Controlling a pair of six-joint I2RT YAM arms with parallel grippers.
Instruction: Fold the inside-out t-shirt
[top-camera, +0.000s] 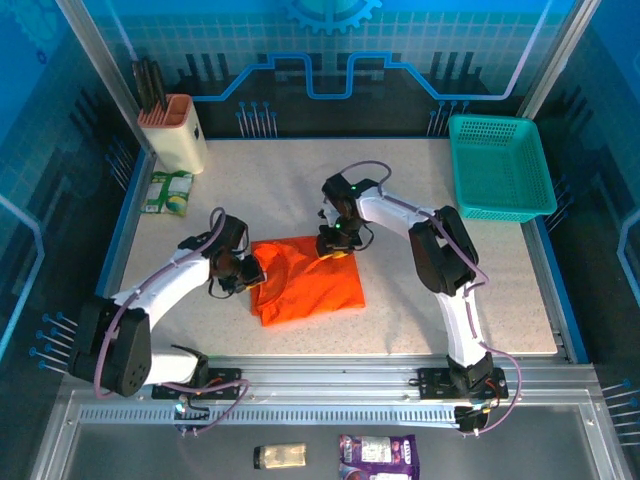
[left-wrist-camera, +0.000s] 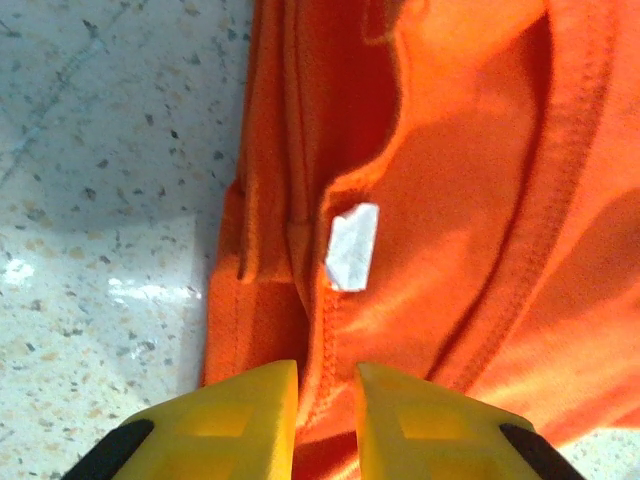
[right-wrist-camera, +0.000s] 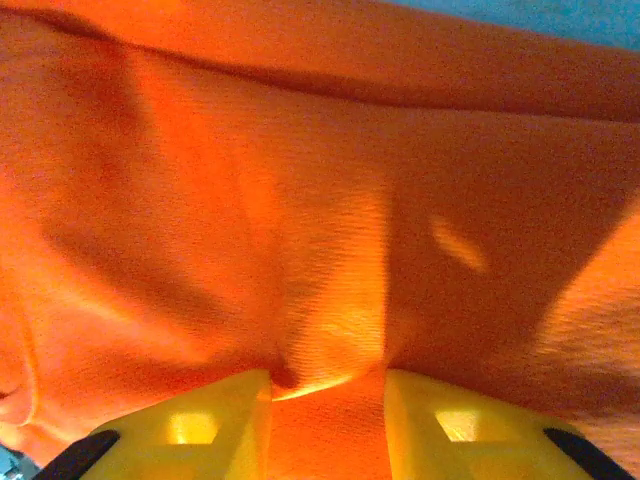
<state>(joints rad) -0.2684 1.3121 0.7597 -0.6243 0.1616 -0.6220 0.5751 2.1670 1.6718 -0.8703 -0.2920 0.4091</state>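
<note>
On the table, the t-shirt lies bunched between the arms, the left gripper part open over its left edge and the right gripper closing on its far edge.

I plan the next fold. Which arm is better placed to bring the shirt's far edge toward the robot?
Probably the right. The right gripper is closing on the t-shirt at its far edge, fabric bunched between its jaws; the left gripper hovers over the left edge near the label.

Top view looks down over the whole speckled beige table; both wrist views closely face the bright orange thin-fabric t-shirt.
</note>
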